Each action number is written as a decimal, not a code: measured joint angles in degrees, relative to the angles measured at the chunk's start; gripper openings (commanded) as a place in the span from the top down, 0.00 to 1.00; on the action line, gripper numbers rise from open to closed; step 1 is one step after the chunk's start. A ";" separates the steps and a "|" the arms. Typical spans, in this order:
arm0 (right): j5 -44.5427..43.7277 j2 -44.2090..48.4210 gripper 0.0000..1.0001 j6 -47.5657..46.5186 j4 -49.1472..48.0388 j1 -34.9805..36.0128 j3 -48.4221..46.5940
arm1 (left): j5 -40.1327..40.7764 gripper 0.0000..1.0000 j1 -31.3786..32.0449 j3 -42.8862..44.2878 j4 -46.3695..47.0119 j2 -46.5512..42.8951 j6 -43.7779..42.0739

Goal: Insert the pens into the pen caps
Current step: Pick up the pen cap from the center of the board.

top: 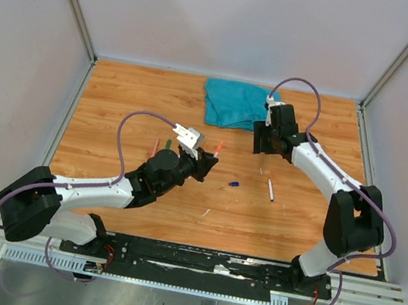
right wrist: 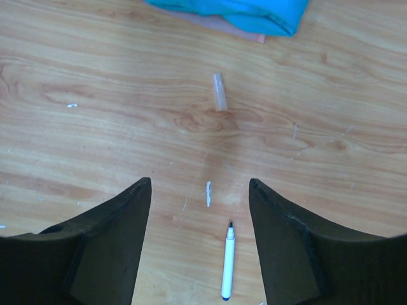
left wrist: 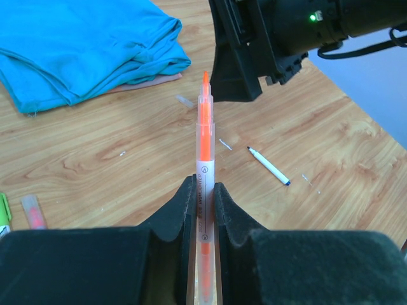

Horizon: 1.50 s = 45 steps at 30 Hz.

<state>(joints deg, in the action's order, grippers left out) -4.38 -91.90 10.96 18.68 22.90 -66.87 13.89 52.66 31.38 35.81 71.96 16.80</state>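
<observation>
The left fingers (left wrist: 180, 213) are clenched on an orange pen (left wrist: 205, 140) — barrel pinched between them, its orange tip pointing toward the top of the left-wrist frame. The right fingers (right wrist: 121, 235) are spread wide and hold nothing, hanging over the worktop (right wrist: 76, 127). Between them, at bottom centre of the right-wrist frame, lies a white pen (right wrist: 227, 267) with a dark tip. Above it, toward top centre, is a clear cap (right wrist: 219, 92). In the overhead frame a small blue cap (top: 235, 183) lies at centre — left of the white pen — and a teal cloth (top: 232, 102) sits at upper centre.
</observation>
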 measured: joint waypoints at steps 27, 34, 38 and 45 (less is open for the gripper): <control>10.67 -26.34 0.58 -8.44 9.31 -6.86 -23.74 | -0.04 0.99 0.00 0.00 0.00 0.00 -0.02; 10.75 -29.55 0.62 -8.85 12.15 -6.82 -26.36 | -0.04 0.99 0.00 0.00 0.00 0.00 -0.02; 10.67 -30.25 0.66 -9.27 12.98 -6.82 -27.12 | -0.07 0.99 -0.02 0.00 0.00 0.00 -0.02; 10.34 -32.46 0.70 -9.55 13.81 -6.82 -29.38 | -0.04 0.99 -0.02 0.00 0.00 0.00 -0.02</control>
<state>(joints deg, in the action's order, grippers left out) 5.96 -124.36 1.41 32.49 16.08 -96.25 13.85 52.64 31.38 35.81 71.96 16.78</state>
